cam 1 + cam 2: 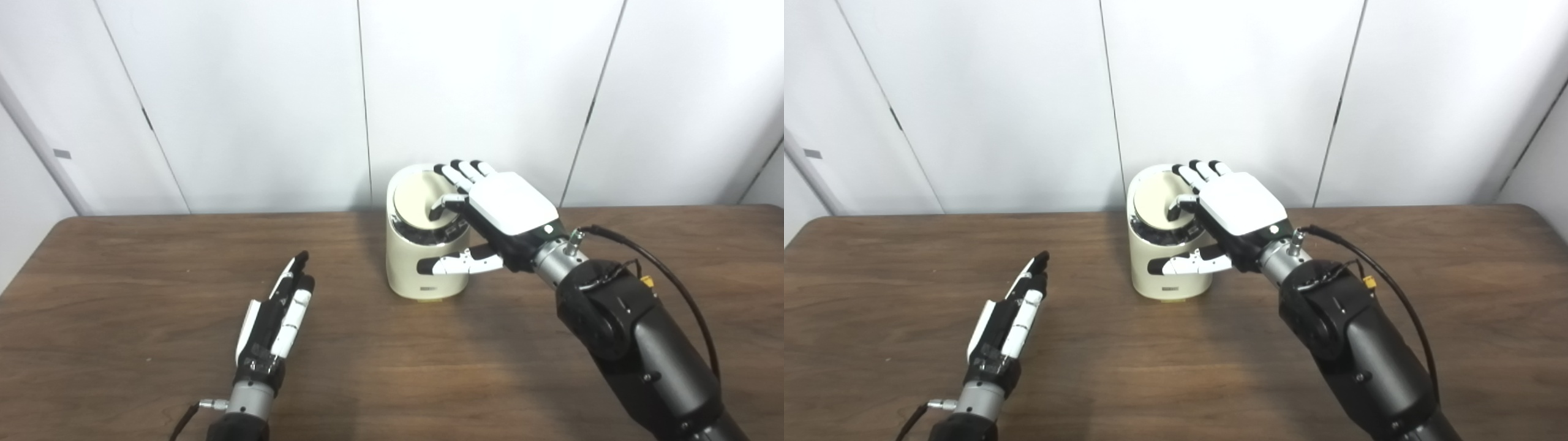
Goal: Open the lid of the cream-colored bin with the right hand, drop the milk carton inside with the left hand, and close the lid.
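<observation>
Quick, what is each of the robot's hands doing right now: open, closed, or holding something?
Left hand: open, fingers straight, holding nothing, above the table.
Right hand: open, resting on the bin, fingers on its tilted lid, thumb against the side.

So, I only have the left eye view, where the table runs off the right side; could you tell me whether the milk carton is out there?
Observer: No. The right eye view shows more of the table on that side, and no carton is on that stretch.
Operator: Does the table end there?
Observer: Yes, its far edge turns at a rounded corner just inside the frame.
Operator: Thank you. So no carton shows in either view.
</observation>
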